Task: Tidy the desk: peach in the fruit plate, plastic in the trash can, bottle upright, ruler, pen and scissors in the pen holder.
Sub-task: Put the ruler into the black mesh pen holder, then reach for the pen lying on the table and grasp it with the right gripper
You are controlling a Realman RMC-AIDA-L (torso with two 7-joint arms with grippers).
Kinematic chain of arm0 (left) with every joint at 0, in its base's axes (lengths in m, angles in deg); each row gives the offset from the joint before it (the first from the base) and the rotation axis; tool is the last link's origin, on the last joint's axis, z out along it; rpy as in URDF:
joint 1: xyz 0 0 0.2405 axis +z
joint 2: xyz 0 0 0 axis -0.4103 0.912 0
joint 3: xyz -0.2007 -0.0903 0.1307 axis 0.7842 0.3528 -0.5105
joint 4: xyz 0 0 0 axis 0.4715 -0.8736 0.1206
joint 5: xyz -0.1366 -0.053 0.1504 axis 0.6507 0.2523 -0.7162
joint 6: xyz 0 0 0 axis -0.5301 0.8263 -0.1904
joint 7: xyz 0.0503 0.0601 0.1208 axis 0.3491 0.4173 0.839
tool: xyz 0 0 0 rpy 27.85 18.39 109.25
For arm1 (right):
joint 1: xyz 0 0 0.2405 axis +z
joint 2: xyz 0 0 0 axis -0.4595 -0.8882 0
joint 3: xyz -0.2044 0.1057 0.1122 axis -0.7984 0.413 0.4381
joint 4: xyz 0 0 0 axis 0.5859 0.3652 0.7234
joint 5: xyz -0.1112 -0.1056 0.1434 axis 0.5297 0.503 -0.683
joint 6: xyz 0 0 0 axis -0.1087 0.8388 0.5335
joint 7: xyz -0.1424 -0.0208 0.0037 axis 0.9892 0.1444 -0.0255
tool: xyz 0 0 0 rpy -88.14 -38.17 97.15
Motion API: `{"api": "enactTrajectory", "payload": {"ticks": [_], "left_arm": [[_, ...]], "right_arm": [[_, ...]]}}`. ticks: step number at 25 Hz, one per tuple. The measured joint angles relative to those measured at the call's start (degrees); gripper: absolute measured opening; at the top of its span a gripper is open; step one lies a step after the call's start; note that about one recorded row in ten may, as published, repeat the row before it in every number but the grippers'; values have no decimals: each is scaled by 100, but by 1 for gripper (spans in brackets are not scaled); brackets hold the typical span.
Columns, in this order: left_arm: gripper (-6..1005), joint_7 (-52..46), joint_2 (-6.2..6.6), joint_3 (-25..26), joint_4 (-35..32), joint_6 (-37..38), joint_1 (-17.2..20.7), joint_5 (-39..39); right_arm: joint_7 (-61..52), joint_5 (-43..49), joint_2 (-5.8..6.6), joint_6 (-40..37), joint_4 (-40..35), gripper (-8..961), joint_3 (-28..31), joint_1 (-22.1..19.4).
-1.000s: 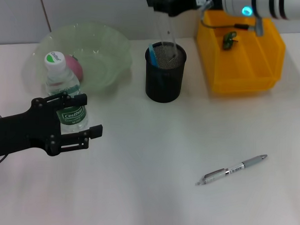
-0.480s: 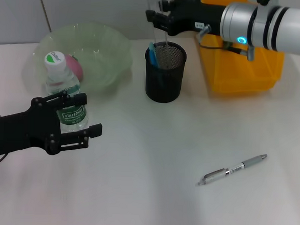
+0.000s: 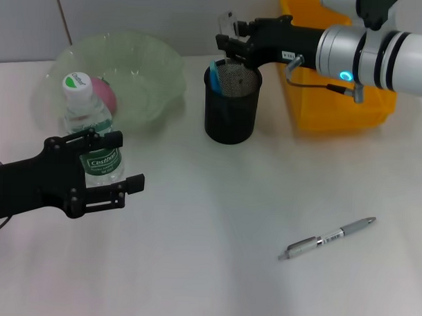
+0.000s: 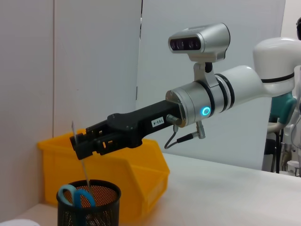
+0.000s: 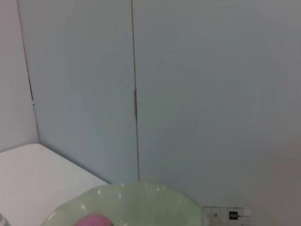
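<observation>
My right gripper (image 3: pixel 232 48) hangs just above the black mesh pen holder (image 3: pixel 231 107), shut on a clear ruler (image 4: pixel 85 172) whose lower end reaches into the holder. The left wrist view shows this gripper (image 4: pixel 78 141) and the holder (image 4: pixel 89 207) too. Blue-handled scissors (image 3: pixel 214 71) stand in the holder. A silver pen (image 3: pixel 326 238) lies on the table at the front right. The water bottle (image 3: pixel 84 115) stands upright, with my open left gripper (image 3: pixel 127 162) right beside it. A pink peach (image 3: pixel 106 93) lies in the green fruit plate (image 3: pixel 148 66). The water bottle is plastic.
A yellow bin (image 3: pixel 337 107) stands behind and right of the pen holder, partly covered by my right arm. The bottle stands directly in front of the fruit plate. White table surface stretches between the holder and the pen.
My right arm has come down and forward over the pen holder, lowering the ruler into it. The left arm and the bottle have not moved.
</observation>
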Motion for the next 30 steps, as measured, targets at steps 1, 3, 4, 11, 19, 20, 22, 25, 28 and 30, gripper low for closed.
{"api": "enactTrajectory", "payload": {"ticks": [1,3,4,11,19,20,22,25,28,30], "left_arm": [[834,0,0,0,0,0,0,0],[834,0,0,0,6,3,6,0],[834,0,0,0,6,3,6,0],[834,-53,18,4,-36,8,28,35],[834,-58,34,9,-64,31,24,59],[834,-57,34,9,-64,30,19,59],[834,-53,34,10,-65,29,14,60],[834,-55,30,28,-63,23,10,64],[834,-11,22,64,-31,-9,29,66],[834,-7,21,70,-23,-25,27,62]], "right_arm": [[0,0,0,-4,21,522,0,2],[1,-1,2,-8,80,527,-1,20],[2,-2,3,-8,92,529,-7,30],[5,-68,6,-29,87,545,0,-39],[-33,-266,24,-121,-113,626,4,-192],[-46,-282,23,-162,-195,644,5,-245],[-77,-281,37,-423,-420,680,5,-380],[-312,-87,134,-1230,-1072,698,5,-712],[-1253,1047,298,-2566,-2182,698,331,-992],[-1476,1645,339,-3382,-2612,698,773,-977]]}}
